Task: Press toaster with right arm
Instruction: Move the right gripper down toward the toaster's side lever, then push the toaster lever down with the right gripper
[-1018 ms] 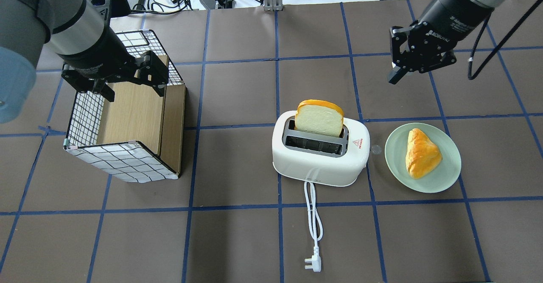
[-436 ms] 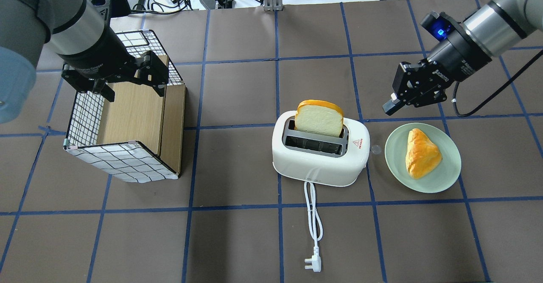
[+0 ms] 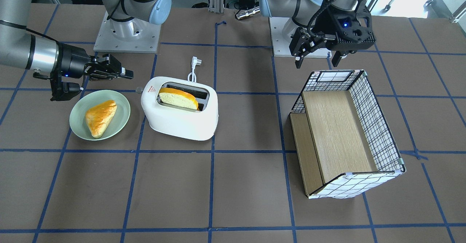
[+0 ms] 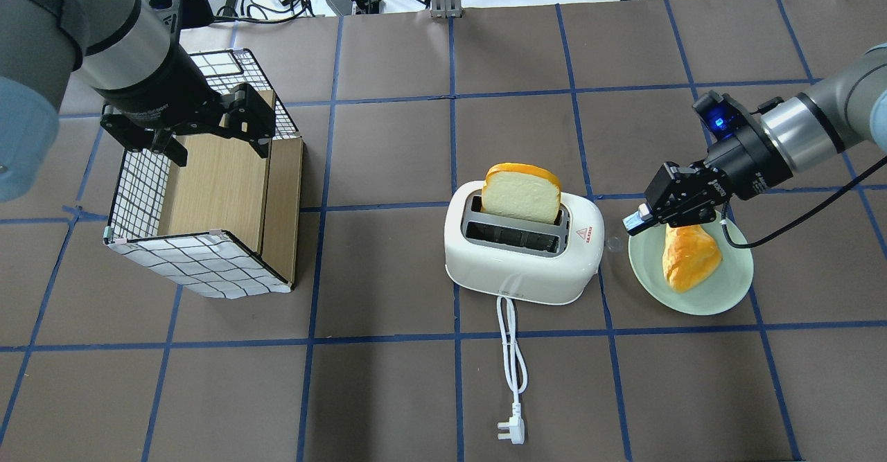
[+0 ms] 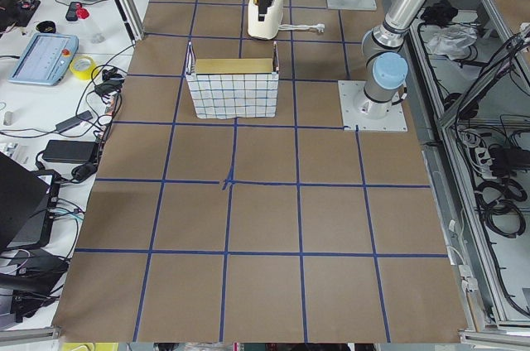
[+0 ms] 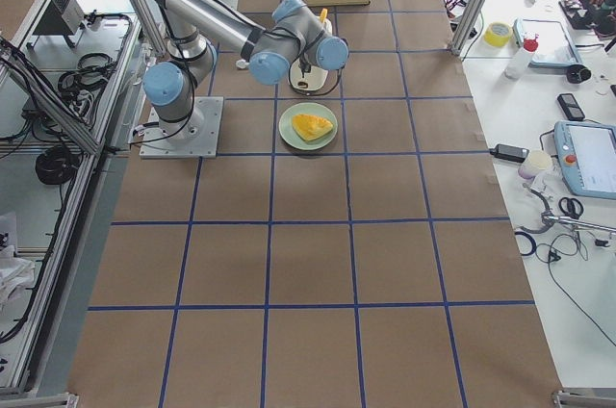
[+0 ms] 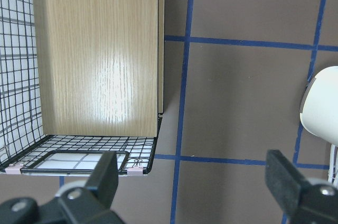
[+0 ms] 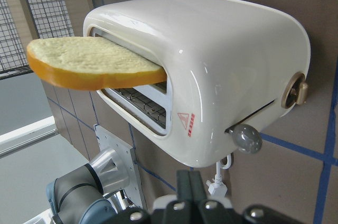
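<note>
Toaster [image 4: 523,254] sits mid-way on the surface [image 4: 388,393], bread slice [image 4: 521,192] sticking up from its back slot. Right pincer [image 4: 634,223] is pinched together, empty, just off the toaster's end & above the plate [image 4: 721,289] rim. Best approach, I'd say: bring the tip over the grey lever knob [image 8: 245,138], push straight down its slot, no sideways shove or the toaster slides. Wrist view shows knob & slot clearly, overhead only a dot. Left pincer [image 4: 216,145] spread wide over the basket [image 4: 201,261]
</note>
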You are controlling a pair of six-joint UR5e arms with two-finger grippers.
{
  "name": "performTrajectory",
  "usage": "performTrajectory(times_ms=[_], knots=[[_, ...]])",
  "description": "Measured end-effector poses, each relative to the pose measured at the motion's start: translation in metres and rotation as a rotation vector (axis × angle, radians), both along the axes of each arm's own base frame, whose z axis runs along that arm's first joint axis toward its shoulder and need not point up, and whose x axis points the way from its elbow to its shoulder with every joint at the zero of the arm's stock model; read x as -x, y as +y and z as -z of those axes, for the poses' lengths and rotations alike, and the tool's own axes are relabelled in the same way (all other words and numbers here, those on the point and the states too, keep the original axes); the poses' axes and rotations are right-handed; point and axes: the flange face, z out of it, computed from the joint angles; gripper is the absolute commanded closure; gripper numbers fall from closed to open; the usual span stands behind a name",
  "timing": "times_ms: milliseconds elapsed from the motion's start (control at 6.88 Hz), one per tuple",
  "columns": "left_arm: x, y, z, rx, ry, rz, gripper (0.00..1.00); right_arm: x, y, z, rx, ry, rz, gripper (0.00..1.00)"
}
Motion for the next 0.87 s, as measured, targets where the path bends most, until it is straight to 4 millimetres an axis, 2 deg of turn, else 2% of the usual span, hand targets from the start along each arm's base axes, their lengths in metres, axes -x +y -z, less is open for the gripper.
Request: performTrajectory(times_ms=[436,873], knots=[[0.000,0.000,0.000,0.000,0.000,0.000,0.00,0.001,0.003,0.034,0.040,-0.058,-0.003,1.00],[0.000,0.000,0.000,0.000,0.000,0.000,0.00,0.002,0.000,0.048,0.052,-0.065,0.002,1.00]])
